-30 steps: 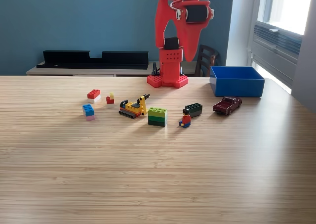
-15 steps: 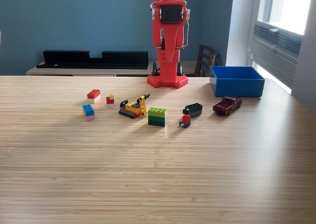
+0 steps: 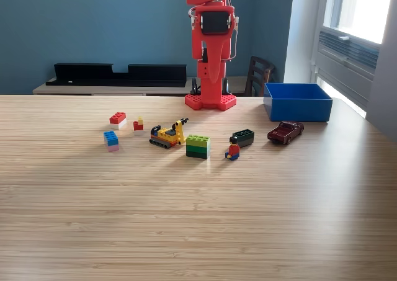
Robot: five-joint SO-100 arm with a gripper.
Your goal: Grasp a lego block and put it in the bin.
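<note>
Well below hand (image 3: 208, 81) | green block (image 3: 198, 146) on table | bin (image 3: 296, 101) exterior-view right | hand state unclear

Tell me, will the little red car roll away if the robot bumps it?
Probably, yes. The red car seems to sit on wheels on the smooth wooden table, so a nudge along its length could send it rolling. A sideways bump would more likely just slide it. It looks small and light, so it should move easily.

Toy car (image 3: 285, 132) just before bin (image 3: 298, 102), seemingly apart
</note>
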